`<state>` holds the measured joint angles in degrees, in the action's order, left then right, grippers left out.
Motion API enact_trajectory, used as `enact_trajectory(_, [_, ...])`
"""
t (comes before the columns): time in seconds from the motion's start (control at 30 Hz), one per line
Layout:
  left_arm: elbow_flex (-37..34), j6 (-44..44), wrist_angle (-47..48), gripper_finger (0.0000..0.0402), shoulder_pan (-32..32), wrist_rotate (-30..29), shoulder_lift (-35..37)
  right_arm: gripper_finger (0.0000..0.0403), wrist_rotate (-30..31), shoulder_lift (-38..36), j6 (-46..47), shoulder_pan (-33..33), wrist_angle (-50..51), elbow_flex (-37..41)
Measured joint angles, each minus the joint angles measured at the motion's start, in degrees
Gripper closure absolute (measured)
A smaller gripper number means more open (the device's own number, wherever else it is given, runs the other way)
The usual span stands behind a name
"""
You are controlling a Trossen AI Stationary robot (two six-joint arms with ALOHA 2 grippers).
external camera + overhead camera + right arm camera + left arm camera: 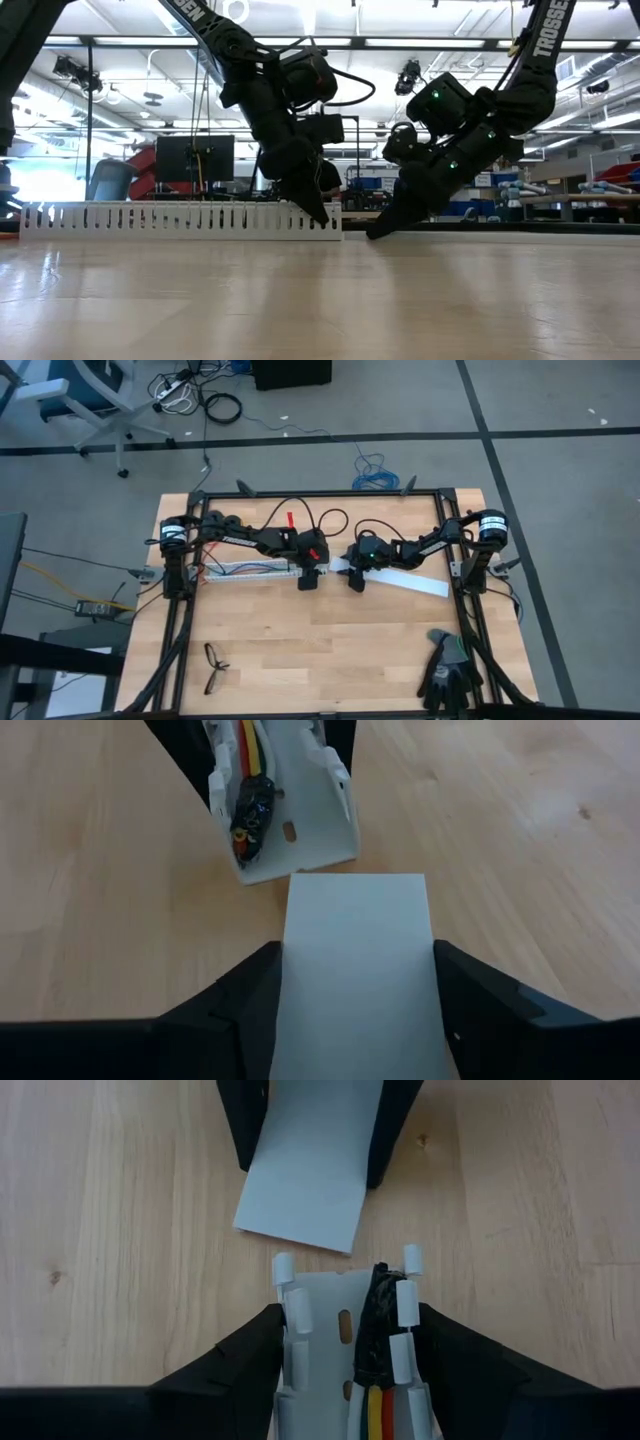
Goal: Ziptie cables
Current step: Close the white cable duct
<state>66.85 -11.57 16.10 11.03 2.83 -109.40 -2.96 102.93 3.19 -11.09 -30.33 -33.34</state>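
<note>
Black fingers (250,1370) of the left gripper (310,580) straddle the end of the white slotted strip (250,569), pressed against its two walls, with the cables (380,1410) lying in the channel, their tip wrapped in black. Facing it, the right gripper (355,580) clasps the end of a flat white cover strip (415,583), whose edge nearly meets the slotted strip's end. Both arms reach in from the table's (320,660) far corners, elbows raised, wrists pitched down toward the centre. Eyeglasses (214,665) lie at seven o'clock, a dark glove (447,668) at five o'clock.
</note>
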Motion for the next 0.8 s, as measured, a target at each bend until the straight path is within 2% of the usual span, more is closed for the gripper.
enact_trajectory(0.37, [0.0, -0.22, -0.05, 0.0183, 0.0, 0.01, 0.0, 0.0191, -0.53, -1.03, 0.43, 0.07, -0.48, 0.14])
enact_trajectory(0.63, [0.0, -0.26, -0.05, 0.0183, 0.0, 0.0, 0.0, 0.0216, -1.8, -6.13, -0.19, 0.11, 2.37, 0.28])
enact_trajectory(0.8, [0.0, -0.28, -0.07, 0.0183, 0.02, 0.0, 0.0, 0.0233, -1.8, -6.33, 0.18, 1.0, 3.46, 0.28])
